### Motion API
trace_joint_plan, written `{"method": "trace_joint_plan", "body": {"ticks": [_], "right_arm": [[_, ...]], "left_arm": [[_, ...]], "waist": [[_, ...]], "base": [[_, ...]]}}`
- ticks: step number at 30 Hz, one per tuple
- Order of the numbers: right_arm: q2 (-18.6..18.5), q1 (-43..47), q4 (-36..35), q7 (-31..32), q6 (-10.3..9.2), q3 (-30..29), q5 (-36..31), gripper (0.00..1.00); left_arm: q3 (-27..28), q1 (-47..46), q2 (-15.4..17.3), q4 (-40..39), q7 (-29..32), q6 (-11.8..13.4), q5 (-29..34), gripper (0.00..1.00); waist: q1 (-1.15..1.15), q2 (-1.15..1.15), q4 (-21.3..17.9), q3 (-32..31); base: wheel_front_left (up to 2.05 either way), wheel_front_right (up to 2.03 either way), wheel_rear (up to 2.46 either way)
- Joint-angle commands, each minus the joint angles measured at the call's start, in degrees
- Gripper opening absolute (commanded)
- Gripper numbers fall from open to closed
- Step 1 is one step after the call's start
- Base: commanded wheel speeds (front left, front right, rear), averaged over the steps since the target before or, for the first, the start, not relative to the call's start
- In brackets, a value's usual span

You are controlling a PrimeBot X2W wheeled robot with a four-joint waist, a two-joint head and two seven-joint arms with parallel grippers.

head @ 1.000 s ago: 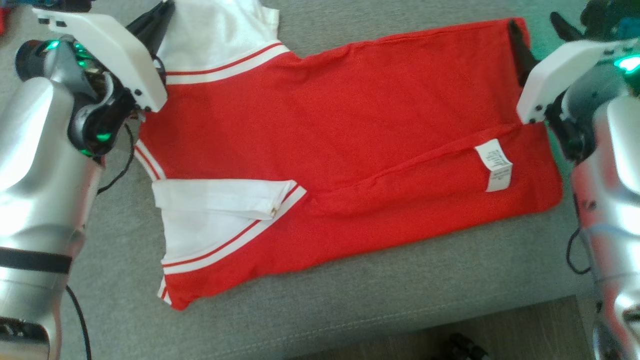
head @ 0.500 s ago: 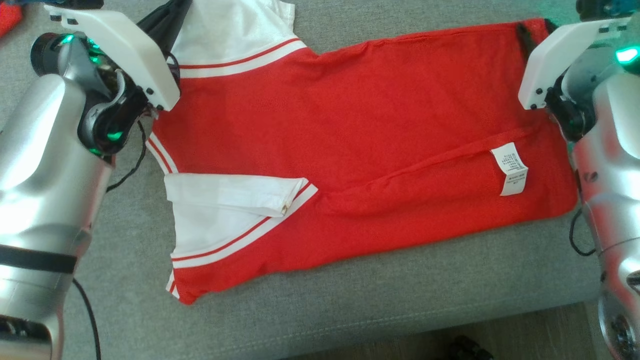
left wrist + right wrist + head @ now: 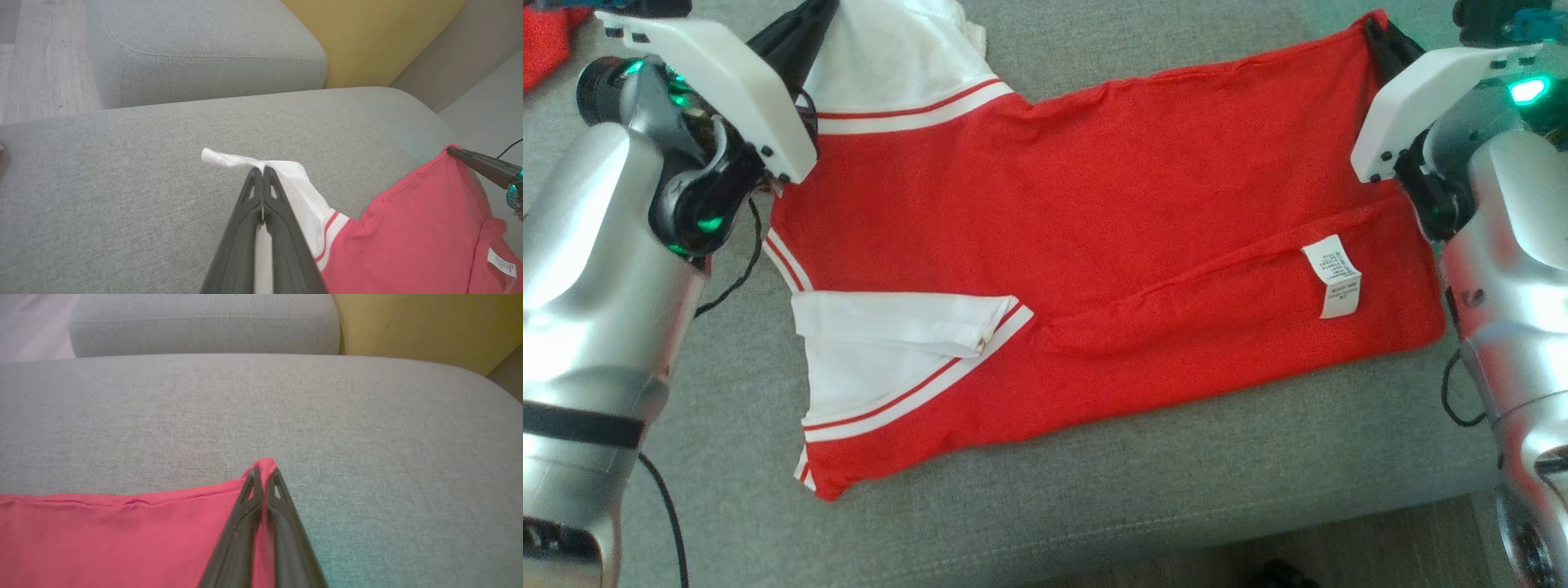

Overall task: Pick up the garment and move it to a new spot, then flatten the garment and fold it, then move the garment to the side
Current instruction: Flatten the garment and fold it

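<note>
Clearance: the garment (image 3: pixel 1094 229), a red shirt with white sleeves, lies spread along the middle of the grey seat cushion (image 3: pixel 1094 506). A broad strip of bare fabric runs between the shirt's near edge and the cushion's front edge. A wider bare area lies beyond the shirt toward the cushion's back edge. The hem end sits close to the cushion's right end. One fold ridge crosses the half of the shirt nearer the cushion's front.

Pose: the left gripper (image 3: pixel 261 171) reaches in from the cushion's left end, fingers clenched on the far sleeve (image 3: pixel 890 57), whose white tip pokes out past the fingertips. The right gripper (image 3: pixel 264 471) reaches in over the cushion's right end, fingers pinched on the red hem corner nearest the cushion's back edge. A small peak of cloth stands between its tips.

Count: one shirt, two grippers, two sleeves and one care label (image 3: pixel 1331 276). The near sleeve (image 3: pixel 874 367) lies folded onto the shirt. Behind the seat cushion stand one second grey cushion (image 3: pixel 204 49) and one yellow cushion (image 3: pixel 367 36). Wooden floor (image 3: pixel 1380 539) shows below its front edge.
</note>
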Motion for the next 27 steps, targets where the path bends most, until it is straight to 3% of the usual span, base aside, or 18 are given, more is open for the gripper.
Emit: {"method": "trace_joint_plan", "body": {"ticks": [1,11,17,27], "right_arm": [[-0.4,0.4,-2.7,-2.0,0.37,1.5,1.2,0.0],[-4.3,8.0,-8.7,-5.1,0.37,5.5,6.2,0.0],[-6.9,16.3,-14.7,-5.6,0.37,5.8,8.9,0.0],[-9.2,26.7,-24.9,-5.7,0.37,1.6,9.7,0.0]], "left_arm": [[1.5,-1.0,2.9,-2.3,-0.6,-0.3,-0.7,0.0],[0.7,7.6,6.5,-11.7,-2.8,-0.3,-4.7,0.0],[3.0,18.9,10.1,-22.4,-5.8,2.3,-7.3,0.0],[4.7,33.8,11.6,-35.4,-11.2,7.2,-8.9,0.0]], "waist": [[0.0,0.0,0.0,-0.9],[0.0,0.0,0.2,-4.6],[0.0,0.0,1.1,-7.3],[0.0,0.0,2.8,-9.3]], "base": [[0.0,0.0,0.0],[0.0,0.0,0.0],[0.0,0.0,0.0],[0.0,0.0,0.0]]}}
